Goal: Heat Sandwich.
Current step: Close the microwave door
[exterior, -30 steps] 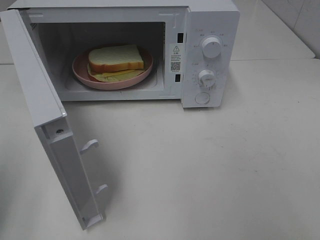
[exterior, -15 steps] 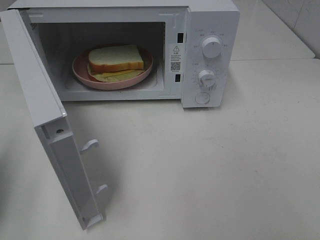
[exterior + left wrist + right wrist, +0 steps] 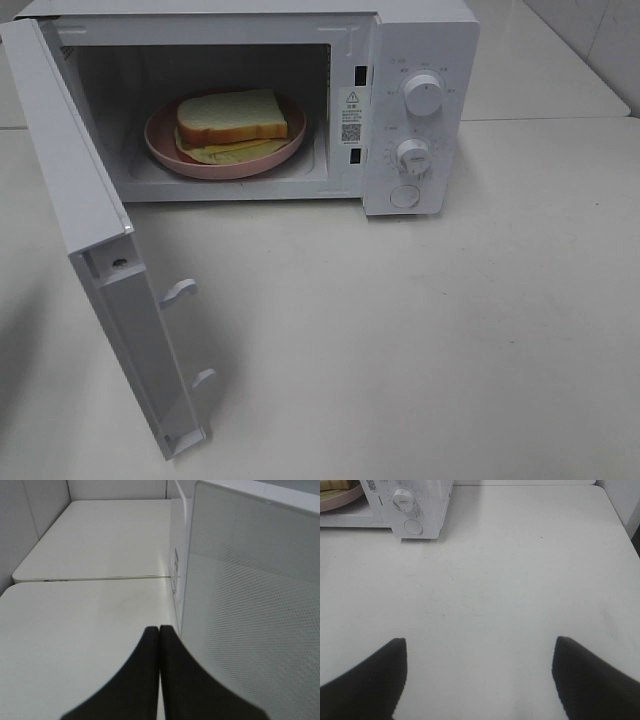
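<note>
Sandwich (image 3: 232,118) is inside the microwave (image 3: 440,40), lying on the pink plate (image 3: 225,171), which rests on the cavity floor. White top slice faces up, and yellow-green filling shows at the near edge. Plate is fully inside the opening, with nothing hanging over the sill.

Door (image 3: 130,330) stands swung wide on its left hinge, latch hooks pointing out over the desk (image 3: 420,340).

Left claw (image 3: 159,630): pinched fully together, tips touching, nothing between them. Its wrist view puts it low over the desk, just beside the outer perforated face of the open door. I cannot tell whether it touches the door.

Right claw (image 3: 480,641): spread wide and empty, hanging over bare desk well apart from the microwave's control side. Neither claw shows in the high view.

Controls: upper knob (image 3: 423,93), lower knob (image 3: 412,155) and the round button (image 3: 404,197) are all unobstructed. Their markings are too small to read a setting.

Progress, as I judge it: loading is done. Left to do are swinging the door closed until it latches, then turning a knob to start the heat. That puts the task about midway, with the door next. The closed left claw looks well placed to push from the outside. The main risk is a weak push that leaves the latch hooks short of their slots.
</note>
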Robot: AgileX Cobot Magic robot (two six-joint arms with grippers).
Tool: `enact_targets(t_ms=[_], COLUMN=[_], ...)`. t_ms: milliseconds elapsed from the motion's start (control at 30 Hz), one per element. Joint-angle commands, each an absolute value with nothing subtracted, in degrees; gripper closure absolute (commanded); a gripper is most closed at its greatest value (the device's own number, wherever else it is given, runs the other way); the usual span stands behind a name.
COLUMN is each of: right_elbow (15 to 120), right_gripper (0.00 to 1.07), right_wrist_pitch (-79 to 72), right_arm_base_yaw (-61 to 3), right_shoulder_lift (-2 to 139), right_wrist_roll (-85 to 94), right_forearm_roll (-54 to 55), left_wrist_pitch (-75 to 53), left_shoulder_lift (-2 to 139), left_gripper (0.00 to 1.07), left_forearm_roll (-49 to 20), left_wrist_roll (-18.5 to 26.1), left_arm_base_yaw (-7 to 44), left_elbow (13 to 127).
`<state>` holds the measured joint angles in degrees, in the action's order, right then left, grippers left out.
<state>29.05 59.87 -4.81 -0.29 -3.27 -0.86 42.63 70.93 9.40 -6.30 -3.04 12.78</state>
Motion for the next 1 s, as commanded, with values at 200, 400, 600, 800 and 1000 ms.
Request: enact_targets(t_ms=[200, 400, 600, 800, 1000], right_elbow=[28.93, 28.93, 28.93, 28.93, 28.93], right_gripper=[0.31, 0.31, 0.31, 0.31, 0.31], right_wrist_pitch=[59.24, 59.24, 59.24, 59.24, 59.24], right_arm_base_yaw=[-4.58, -4.58, -4.58, -4.58, -4.58], right_shoulder_lift=[-1.72, -1.72, -1.72, -1.72, -1.72], right_wrist_roll=[-3.32, -3.32, -3.32, -3.32, -3.32], right_forearm_roll=[-0.74, -0.74, -0.74, -0.74, -0.74], left_wrist_pitch=[50.13, 53.57, 54.55, 54.49, 54.26], left_shoulder_lift=[79.53, 84.51, 87.66, 89.84, 93.05], left_gripper=[1.07, 1.07, 1.07, 1.07, 1.07], left_forearm_roll=[14.55, 14.5, 14.32, 12.2, 10.31], left_wrist_roll=[-9.17, -9.05, -7.85, -6.13, -6.07], left_arm_base_yaw=[0.74, 5.39, 10.26, 14.04, 18.33], left_elbow=[15.7, 17.42, 20.0, 23.15, 26.7])
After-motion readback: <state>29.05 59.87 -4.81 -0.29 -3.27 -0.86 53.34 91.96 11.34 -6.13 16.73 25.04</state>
